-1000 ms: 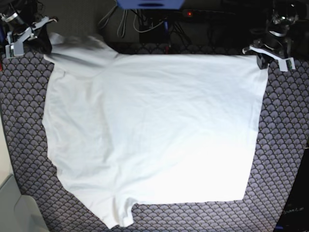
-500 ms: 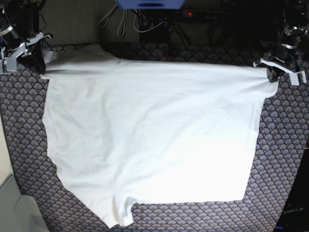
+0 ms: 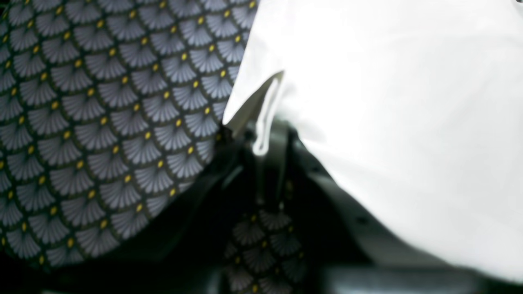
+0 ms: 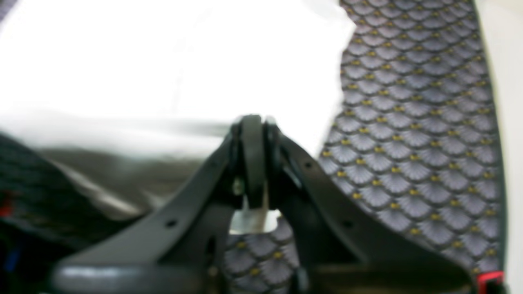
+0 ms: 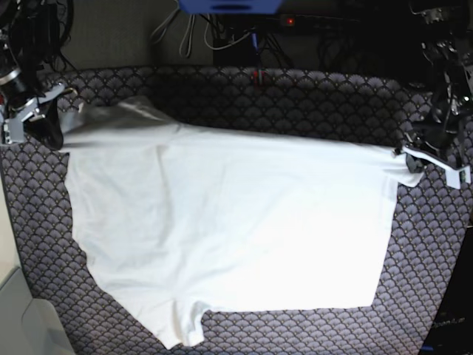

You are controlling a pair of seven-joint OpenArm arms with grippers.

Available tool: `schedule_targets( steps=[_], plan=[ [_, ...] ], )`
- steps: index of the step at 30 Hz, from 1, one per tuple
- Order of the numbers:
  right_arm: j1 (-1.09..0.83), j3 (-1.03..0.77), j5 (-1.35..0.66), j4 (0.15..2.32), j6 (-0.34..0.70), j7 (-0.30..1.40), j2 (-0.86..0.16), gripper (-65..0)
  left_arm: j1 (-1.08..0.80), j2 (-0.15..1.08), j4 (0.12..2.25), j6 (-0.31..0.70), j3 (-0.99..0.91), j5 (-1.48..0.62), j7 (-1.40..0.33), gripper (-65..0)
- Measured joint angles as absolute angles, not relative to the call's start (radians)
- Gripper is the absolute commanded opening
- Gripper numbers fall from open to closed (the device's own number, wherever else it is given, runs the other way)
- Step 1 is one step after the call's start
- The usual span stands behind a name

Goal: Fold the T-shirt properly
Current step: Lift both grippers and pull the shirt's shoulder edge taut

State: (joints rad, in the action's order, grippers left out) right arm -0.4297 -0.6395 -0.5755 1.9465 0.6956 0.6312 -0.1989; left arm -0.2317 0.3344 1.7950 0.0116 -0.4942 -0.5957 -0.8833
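Base view shows the T-shirt point(image 5: 229, 237) spread wide over my worktop point(image 5: 436, 244), a plain white sheet of thin, soft cloth with faint creases, its far edge lifted and drawn taut between my two pincers while the near part lies flat, one short sleeve poking out at the near left edge. The worktop wears a purple-grey cover printed with rows of fan-shaped scallops, each with a small yellow dot. My right pincer point(image 5: 33, 118) sits at the far left corner of the cloth in this view, clenched on the T-shirt; from the right wrist view its black jaws are pressed tight together with a sliver of white cloth point(image 4: 253, 218) caught below the tips, the fabric stretching away from them in a blurred bright band. My left pincer point(image 5: 414, 151) is at the far right corner, and the left wrist view shows a folded hem edge point(image 3: 265, 110) pinched upright between its dark jaws, so it too is grasping the T-shirt, the rest of the cloth billowing smooth to the right. Beyond the worktop's far edge lie dark cables point(image 5: 192, 33), a blue box point(image 5: 229, 6) and a small red light point(image 5: 290, 21) in shadow. A pale surface point(image 5: 18, 318) borders the near left corner.
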Motion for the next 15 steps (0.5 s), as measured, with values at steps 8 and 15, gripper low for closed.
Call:
schedule_targets(
  steps=[8, 15],
  plan=[
    [-0.273, -0.553, -0.285, 1.913, 0.698, 0.631, -0.130, -65.0, -0.202, 0.335, 1.787, 0.016, -0.494, -0.564, -0.898, -64.6],
    [-0.176, -0.533, -0.175, 1.809, 0.702, 0.625, -0.130, -65.0, -0.151, 0.329, 1.688, 0.017, -0.391, -0.358, -0.890, -64.6]
  ],
)
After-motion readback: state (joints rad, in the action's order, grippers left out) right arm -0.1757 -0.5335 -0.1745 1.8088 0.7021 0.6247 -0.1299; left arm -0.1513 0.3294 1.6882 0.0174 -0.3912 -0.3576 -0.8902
